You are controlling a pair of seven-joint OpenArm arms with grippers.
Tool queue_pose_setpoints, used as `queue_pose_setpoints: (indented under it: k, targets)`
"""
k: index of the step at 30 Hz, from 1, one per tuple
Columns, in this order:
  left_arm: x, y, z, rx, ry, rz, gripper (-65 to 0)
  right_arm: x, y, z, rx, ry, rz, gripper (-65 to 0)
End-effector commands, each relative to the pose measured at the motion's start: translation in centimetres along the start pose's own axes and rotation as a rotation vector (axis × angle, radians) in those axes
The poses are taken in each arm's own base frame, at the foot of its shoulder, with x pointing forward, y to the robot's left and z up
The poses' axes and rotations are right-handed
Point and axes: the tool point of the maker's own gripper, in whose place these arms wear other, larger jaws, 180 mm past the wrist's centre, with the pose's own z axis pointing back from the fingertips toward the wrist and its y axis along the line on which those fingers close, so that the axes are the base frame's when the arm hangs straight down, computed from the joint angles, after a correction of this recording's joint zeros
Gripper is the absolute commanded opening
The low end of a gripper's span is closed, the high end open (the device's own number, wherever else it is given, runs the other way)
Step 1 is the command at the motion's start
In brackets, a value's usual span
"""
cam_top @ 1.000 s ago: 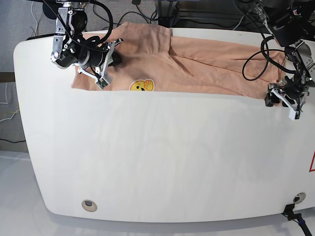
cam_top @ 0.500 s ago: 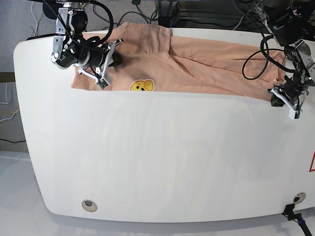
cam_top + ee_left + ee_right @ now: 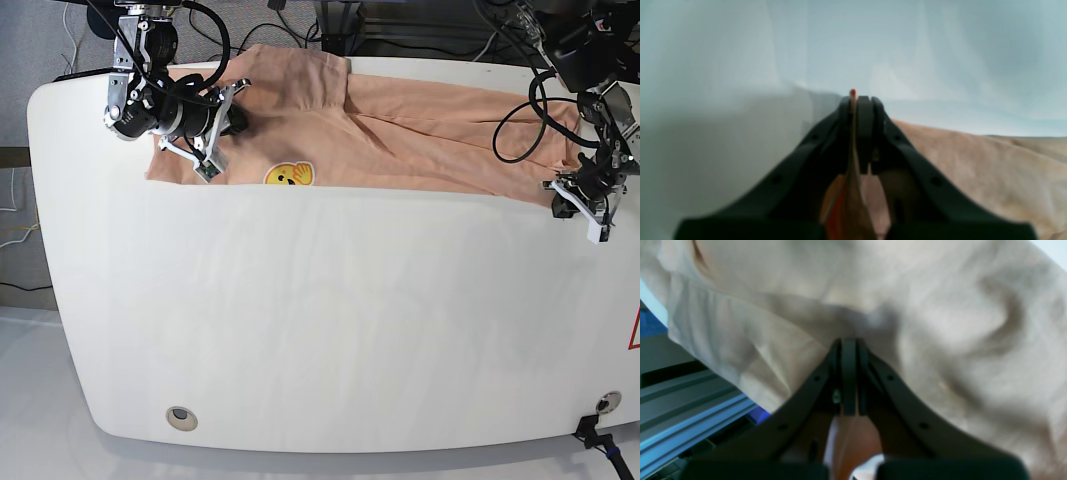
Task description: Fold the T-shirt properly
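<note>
The peach T-shirt (image 3: 400, 130) lies spread in a long band across the back of the white table (image 3: 320, 320). Its yellow smiley print (image 3: 288, 175) faces up near the front fold edge. My right gripper (image 3: 232, 120) is at the shirt's left end, and in the right wrist view it (image 3: 848, 344) is shut with cloth (image 3: 940, 323) lying below its tips. My left gripper (image 3: 562, 193) is at the shirt's right front corner. In the left wrist view it (image 3: 857, 100) is shut on a thin edge of the shirt (image 3: 973, 166), just above the table.
Black cables (image 3: 520, 120) loop over the shirt's right end. An aluminium frame (image 3: 690, 406) runs behind the table's back edge. A round hole (image 3: 180, 417) sits near the front left, and a red mark (image 3: 634, 330) is at the right edge.
My left gripper has closed on the shirt's right front corner. The right arm has stayed put.
</note>
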Motion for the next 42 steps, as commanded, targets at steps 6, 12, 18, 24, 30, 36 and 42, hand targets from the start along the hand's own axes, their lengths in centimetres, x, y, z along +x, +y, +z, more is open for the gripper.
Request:
queue_pose_setpoints:
  k: [6,12,18,24,30,36,42]
  targets:
    - [2.7,-0.3,4.5,0.049,-0.057,-0.152,-65.0,1.0,-0.2,0.5,-0.005,-0.034,0.014,-65.0]
    - [2.1,-2.6,7.8,0.031,-0.040,-0.246,-65.0,1.0,-0.2,0.5,-0.005,-0.034,0.014,-65.0]
    - [1.1,-3.9,10.2,0.049,-0.009,-0.338,-65.0,1.0,-0.2,0.5,-0.005,-0.034,0.014,-65.0]
    - [-0.1,-2.7,11.1,0.079,0.018,-0.322,-65.0,1.0,-0.3,0.5,-0.006,-0.033,0.015,-65.0]
    - [0.5,-0.9,12.1,0.131,0.010,-0.321,-65.0,1.0,-0.3,0.5,-0.006,-0.033,0.015,-65.0]
    - [0.1,-0.3,12.5,0.139,0.043,-0.356,-65.0,1.0,-0.3,0.5,-0.008,-0.033,0.016,-65.0]
    - [-0.5,-0.1,12.8,0.143,0.059,-0.351,-42.7,1.5,-0.4,0.5,-0.011,-0.043,0.021,-65.0]
